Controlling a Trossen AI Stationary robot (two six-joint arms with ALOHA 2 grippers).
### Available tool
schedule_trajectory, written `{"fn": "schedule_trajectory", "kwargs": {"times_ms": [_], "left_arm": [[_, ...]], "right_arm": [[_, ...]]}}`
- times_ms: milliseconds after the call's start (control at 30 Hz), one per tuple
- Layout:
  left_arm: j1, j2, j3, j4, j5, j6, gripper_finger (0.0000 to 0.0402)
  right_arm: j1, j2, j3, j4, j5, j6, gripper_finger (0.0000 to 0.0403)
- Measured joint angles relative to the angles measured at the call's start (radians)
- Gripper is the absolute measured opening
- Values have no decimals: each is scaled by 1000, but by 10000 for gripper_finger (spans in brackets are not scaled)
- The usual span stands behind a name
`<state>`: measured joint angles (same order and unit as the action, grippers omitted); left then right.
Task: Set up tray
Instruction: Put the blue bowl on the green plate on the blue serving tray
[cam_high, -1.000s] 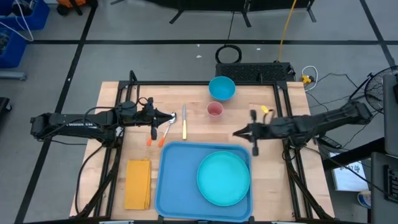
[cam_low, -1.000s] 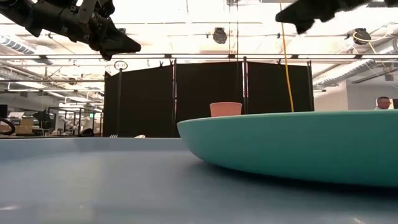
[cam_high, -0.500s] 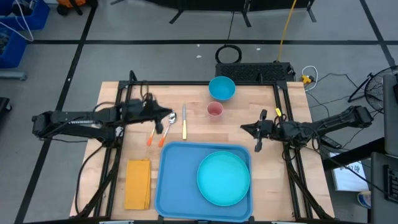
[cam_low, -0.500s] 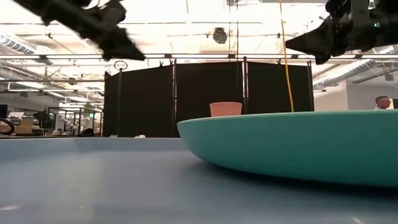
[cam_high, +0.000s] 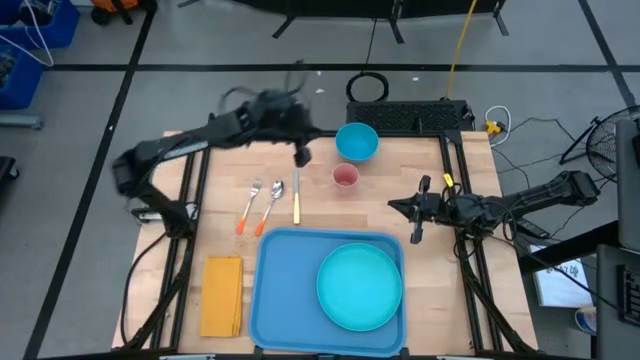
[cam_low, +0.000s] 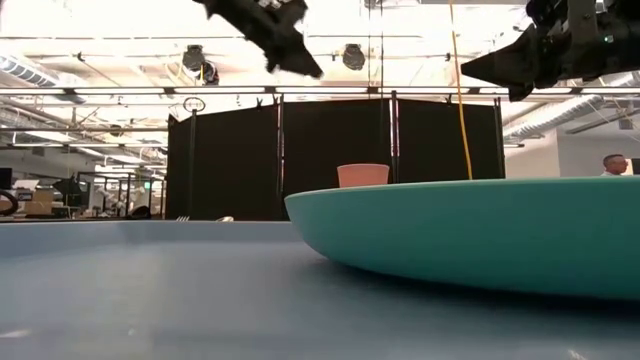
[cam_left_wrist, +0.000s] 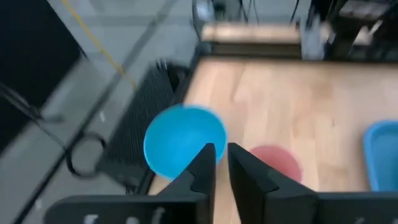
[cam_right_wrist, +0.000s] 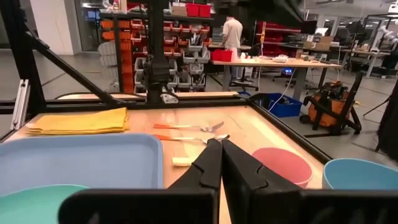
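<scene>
We see the blue tray (cam_high: 285, 290) at the near edge of the desk (cam_high: 400, 170), w/ a teal plate (cam_high: 359, 287) lying in its right half and a yellow napkin (cam_high: 222, 296) just left of it. Fork (cam_high: 248, 203), spoon (cam_high: 270, 201) and knife (cam_high: 296, 198) lie behind the tray; pink cup (cam_high: 345, 177) and blue bowl (cam_high: 356, 141) sit further back. Left hand (cam_high: 301, 152) hangs above the desk near the bowl, fingers nearly together w/ nothing between; right hand (cam_high: 395, 206) hovers off the tray's right rear corner, fingers pressed together, empty.
</scene>
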<state>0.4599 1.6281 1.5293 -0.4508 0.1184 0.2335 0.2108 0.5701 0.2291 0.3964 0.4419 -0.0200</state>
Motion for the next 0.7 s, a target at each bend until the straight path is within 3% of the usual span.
{"fn": "schedule_trajectory", "kwargs": {"times_ms": [133,367,533,700], "left_arm": [[28,212,255,-210,-10,34,115],[52,504,599,-304,-15,54,257],[61,626,742,-312,-15,57,314],[99,684,776,-298,-12,7,330]], "right_arm": [[0,0,0,-15,0,0,0],[0,0,0,-13,0,0,0],[0,0,0,-13,2,1,0],[-1,0,0,-13,5,12,0]]}}
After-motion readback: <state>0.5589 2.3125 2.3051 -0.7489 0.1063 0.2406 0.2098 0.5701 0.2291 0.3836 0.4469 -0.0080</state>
